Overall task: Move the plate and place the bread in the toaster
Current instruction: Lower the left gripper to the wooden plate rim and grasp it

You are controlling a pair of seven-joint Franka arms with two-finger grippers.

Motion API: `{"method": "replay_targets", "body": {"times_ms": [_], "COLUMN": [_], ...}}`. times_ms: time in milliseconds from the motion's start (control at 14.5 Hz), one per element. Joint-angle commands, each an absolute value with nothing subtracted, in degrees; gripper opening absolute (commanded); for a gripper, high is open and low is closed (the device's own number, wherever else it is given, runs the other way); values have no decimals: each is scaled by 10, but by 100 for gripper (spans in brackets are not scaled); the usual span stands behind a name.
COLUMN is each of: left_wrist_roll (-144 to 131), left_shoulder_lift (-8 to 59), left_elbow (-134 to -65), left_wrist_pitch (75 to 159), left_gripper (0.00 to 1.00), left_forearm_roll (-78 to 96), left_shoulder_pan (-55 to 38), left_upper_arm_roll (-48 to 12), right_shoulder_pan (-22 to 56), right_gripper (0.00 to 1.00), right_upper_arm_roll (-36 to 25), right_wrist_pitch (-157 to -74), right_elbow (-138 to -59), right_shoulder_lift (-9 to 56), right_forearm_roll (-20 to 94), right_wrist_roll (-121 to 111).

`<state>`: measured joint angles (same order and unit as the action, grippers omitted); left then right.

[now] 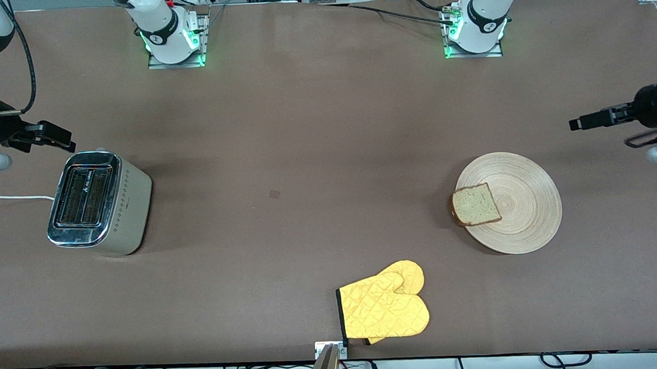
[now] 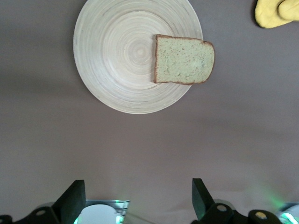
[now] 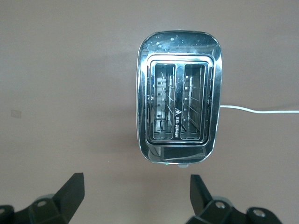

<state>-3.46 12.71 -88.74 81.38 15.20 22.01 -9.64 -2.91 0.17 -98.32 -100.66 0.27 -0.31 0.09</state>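
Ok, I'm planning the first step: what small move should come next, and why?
Probably lower the left gripper toward the plate. Its fingers are open and empty, and the bread still lies on the plate's edge, far from the toaster at the right arm's end.

Bread [image 1: 476, 204] on plate [image 1: 524, 219].

White arms [image 1: 157, 25], black grippers [image 1: 589, 120]

A yellow quilted oven mitt [image 1: 384, 308] lies flat on the brown table [image 1: 303, 124], well apart from both hands.
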Motion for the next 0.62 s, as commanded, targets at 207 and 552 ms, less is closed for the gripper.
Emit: {"method": "replay_targets", "body": {"times_ms": [207, 552], "left_wrist_roll": [202, 330], "left_shoulder_lift": [267, 373], "left_elbow": [-859, -857], "left_wrist_pitch": [817, 851], "left_gripper": [100, 100], "left_forearm_roll": [282, 393], "left_shoulder_pan": [365, 415], "left_upper_arm_roll": [-101, -101], "right_shoulder_pan": [-29, -29], "right_gripper": [100, 100], "right_upper_arm_roll": [3, 4], "right_wrist_pitch": [-980, -982], "right_elbow": [-1000, -999], "right_shoulder_lift": [4, 6], "right_forearm_roll": [-1, -1], "right_wrist_roll": [7, 7]}}
